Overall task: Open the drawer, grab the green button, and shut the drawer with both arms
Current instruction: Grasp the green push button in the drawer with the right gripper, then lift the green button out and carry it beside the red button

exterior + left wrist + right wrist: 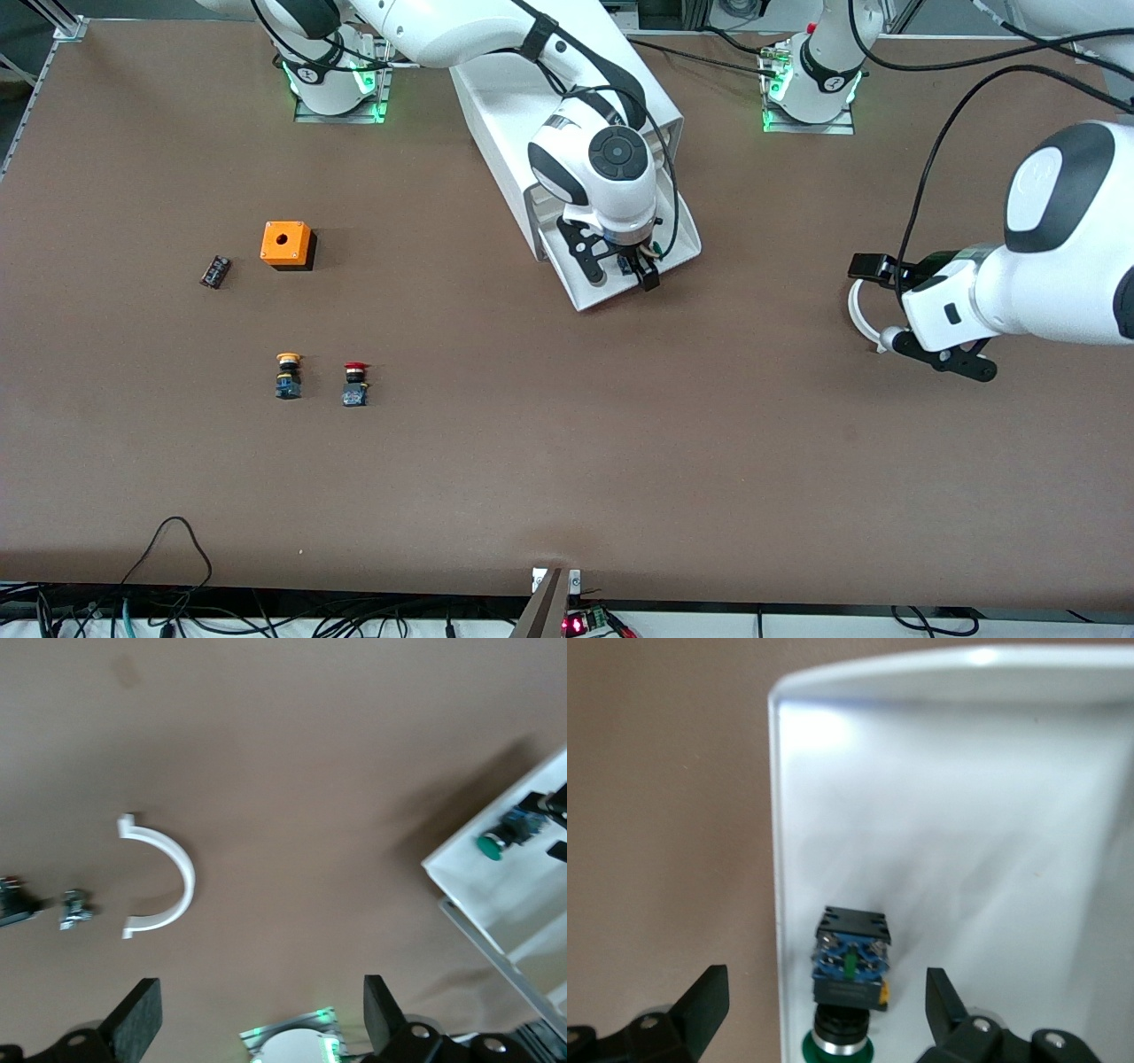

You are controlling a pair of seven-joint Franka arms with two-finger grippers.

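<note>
The lowest white plastic tray drawer of the big white box cabinet stands pulled out, mid-table near the robots' edge. Inside lies the green-capped push button, beneath the right gripper, fingers spread wide, holding nothing. The left gripper waits wide open over the left arm's end.

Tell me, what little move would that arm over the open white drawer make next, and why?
Probably straight down, then close. The right gripper hangs open over the pulled-out drawer, and the green button lies on its side in it, between the fingers but not yet touched. The left gripper waits open over the table by a white curved piece.
</note>
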